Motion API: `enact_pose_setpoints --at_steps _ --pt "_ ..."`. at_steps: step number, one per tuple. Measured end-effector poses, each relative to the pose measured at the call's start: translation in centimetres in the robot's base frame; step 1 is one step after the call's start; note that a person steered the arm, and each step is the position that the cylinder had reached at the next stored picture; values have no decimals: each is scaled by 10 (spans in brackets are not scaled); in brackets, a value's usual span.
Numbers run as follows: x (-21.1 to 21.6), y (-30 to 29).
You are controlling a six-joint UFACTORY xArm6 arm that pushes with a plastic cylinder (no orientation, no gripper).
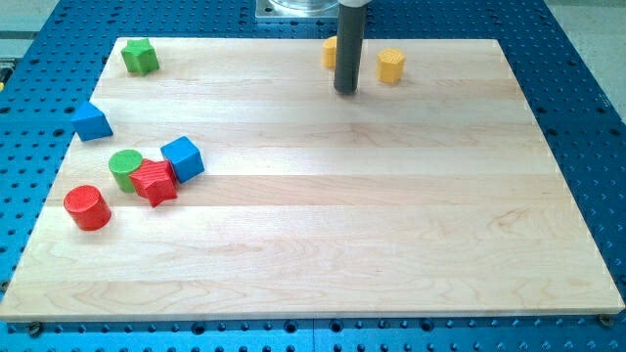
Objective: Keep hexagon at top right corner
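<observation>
Resting on the pale wooden board point(323, 244), my tip point(345, 91) ends a smooth dark rod, a plain rod with nothing to clench or grasp. The yellow hexagon point(391, 66) sits near it, just toward the view's right; another yellow block point(330, 52), partly hidden behind the rod, lies just left, shape unclear.

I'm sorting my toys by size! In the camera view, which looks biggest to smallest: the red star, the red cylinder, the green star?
1. red star
2. red cylinder, close behind it
3. green star, but it lies farther up the board, so it may only look smaller.
</observation>
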State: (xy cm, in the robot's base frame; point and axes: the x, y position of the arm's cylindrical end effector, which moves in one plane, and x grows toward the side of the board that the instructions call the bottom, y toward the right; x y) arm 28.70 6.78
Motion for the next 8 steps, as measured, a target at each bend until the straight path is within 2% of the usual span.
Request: enact_pose_setpoints --at_steps 1,2,3,4,6,7,8 --pt "-23 111" --pt "-28 142" --pt "-2 133" --pt "-10 59" --pt "-28 115" --pt "-24 71" --pt "-49 67"
